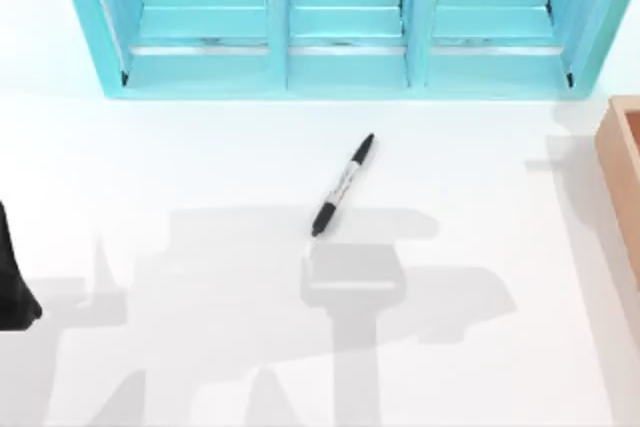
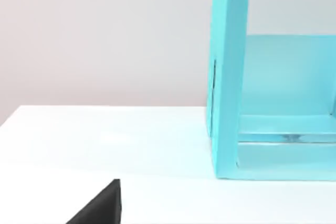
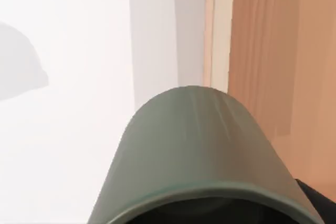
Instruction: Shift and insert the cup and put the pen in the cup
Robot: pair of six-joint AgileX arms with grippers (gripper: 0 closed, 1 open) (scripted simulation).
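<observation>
The pen, black with a grey-white middle, lies slantwise on the white table in front of the shelf's middle bay. The olive-grey cup hangs close before the right wrist camera, its dark mouth turned toward the lens. My right gripper is shut on it, and a dark bit of one of the fingers shows beside the rim. Below the cup lie the white table and the edge of the wooden box. My left gripper is parked at the table's left edge.
A turquoise shelf with three open bays stands along the back; its end wall is in the left wrist view. A wooden box sits at the right edge. Arm shadows fall across the front middle of the table.
</observation>
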